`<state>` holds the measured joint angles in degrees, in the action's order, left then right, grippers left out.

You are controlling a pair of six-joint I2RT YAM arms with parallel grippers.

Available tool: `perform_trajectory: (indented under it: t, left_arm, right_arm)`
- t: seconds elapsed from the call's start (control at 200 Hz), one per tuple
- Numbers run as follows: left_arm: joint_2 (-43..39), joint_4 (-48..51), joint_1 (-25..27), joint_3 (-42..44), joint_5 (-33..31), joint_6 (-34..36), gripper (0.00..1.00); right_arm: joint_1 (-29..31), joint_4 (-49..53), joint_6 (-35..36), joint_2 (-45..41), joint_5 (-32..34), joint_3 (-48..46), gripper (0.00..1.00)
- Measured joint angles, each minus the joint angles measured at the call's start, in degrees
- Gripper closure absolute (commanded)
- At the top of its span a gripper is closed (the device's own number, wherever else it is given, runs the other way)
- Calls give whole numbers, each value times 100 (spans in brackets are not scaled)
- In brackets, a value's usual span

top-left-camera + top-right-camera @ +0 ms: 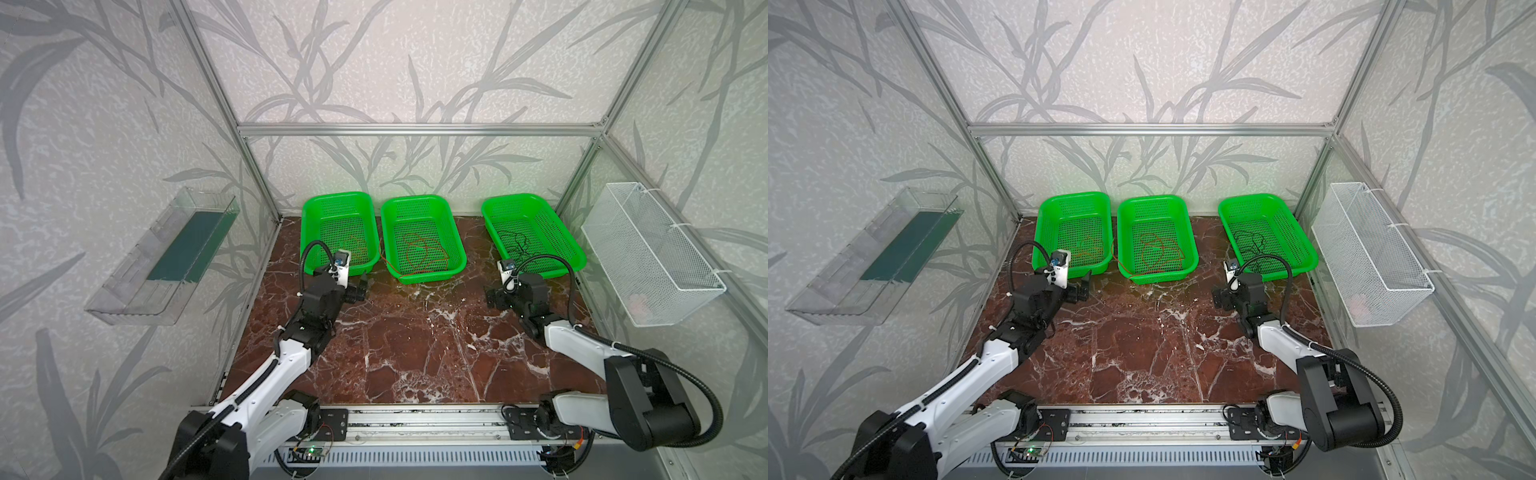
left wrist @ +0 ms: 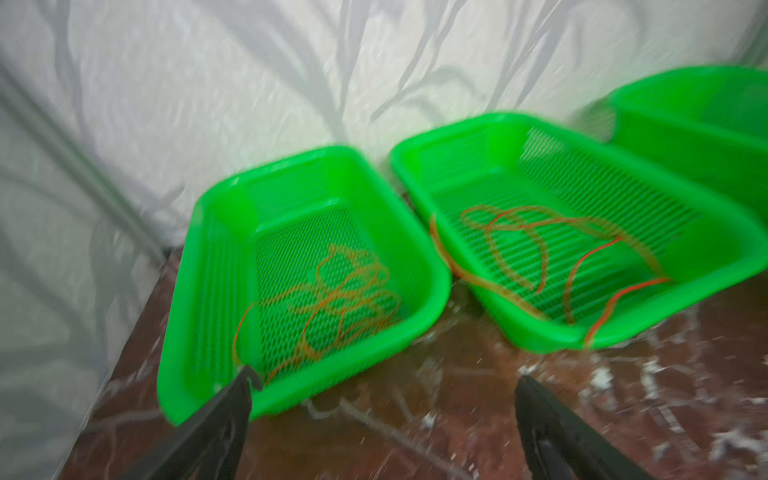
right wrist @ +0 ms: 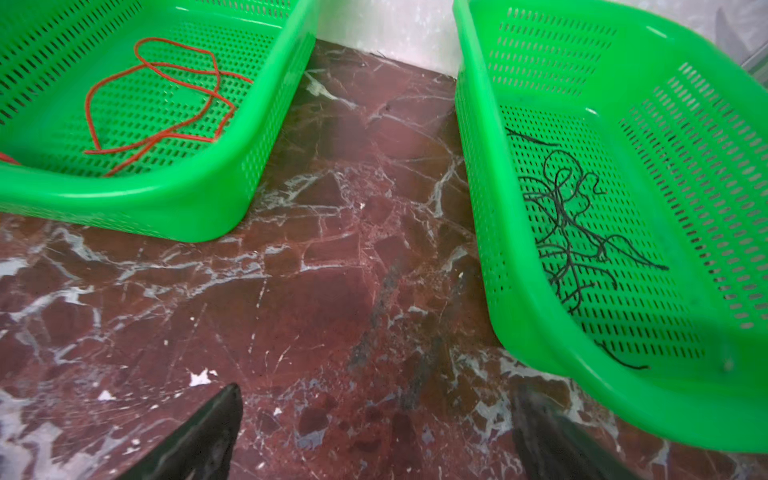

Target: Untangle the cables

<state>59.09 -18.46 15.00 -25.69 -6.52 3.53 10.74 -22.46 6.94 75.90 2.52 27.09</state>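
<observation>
Left gripper (image 2: 386, 378): jaws spread wide, empty, low at the near rim of the left basket (image 2: 316, 151), roughly 10 o'clock from table centre in both top views. Right gripper (image 3: 376, 390): also spread and empty, over bare table (image 3: 332, 270) at about 2 o'clock, between middle basket (image 3: 166, 195) and right basket (image 3: 582, 395).

Further back:
- orange cable (image 2: 332, 299): loose loops in the left basket, 11 o'clock
- red cable (image 3: 166, 83): middle basket, 12 o'clock
- black cable (image 3: 569, 224): right basket, 1 o'clock

One colour per basket, none crossing, so I judge separation done and this the wrap-up step. One loose end: the red tail drapes over the middle basket's rim on its 9 o'clock side. Likely next move is for the left gripper to pinch that tail and drop it inside. Thin wire, so it needs a precise fingertip close.
</observation>
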Motion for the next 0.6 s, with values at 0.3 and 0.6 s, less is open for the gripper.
perform_trajectory:
  t: [0.3,0.6]
  left_arm:
    - [1613,-1569,-927,763,-92,-306,1]
    - [1458,-2221,-1211,831,310,-184,1]
  right_arm:
    - [-7,-907,129,127,341,-68,1]
    - [-9,-2184,286,765,72,-815,1]
